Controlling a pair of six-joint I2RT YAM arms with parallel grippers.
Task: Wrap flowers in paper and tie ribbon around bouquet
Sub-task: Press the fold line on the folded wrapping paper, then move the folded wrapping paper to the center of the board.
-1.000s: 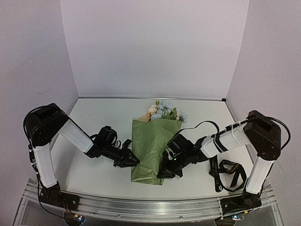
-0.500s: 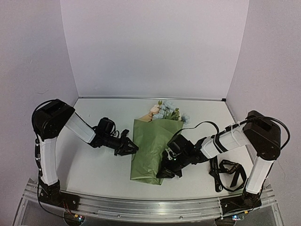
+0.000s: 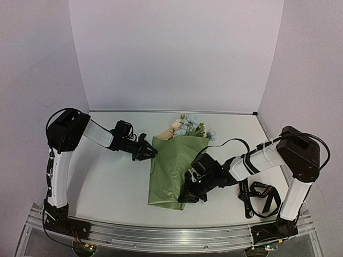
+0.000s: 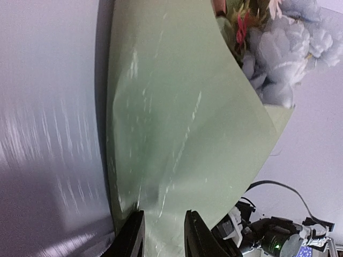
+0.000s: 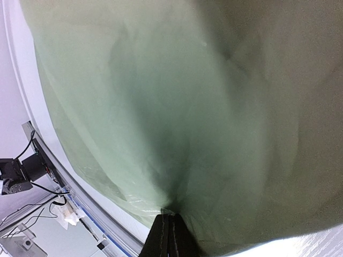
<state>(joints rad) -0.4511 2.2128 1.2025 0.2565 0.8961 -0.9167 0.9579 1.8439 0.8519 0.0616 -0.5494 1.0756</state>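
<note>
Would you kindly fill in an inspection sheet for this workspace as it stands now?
Surface: white table, no stains seen.
Job's things: flowers poke out of the far end of the olive paper folded over them; black ribbon lies loose to its right, not yet tied.
Clutter: nothing seen.
End effectors: left end effector, jaws apart, at the paper's far left edge; right end effector shut on the paper's near right edge.
Cables: black cable arcs above the right arm.
Surroundings: plain pale walls on three sides; metal rail along the near edge.
</note>
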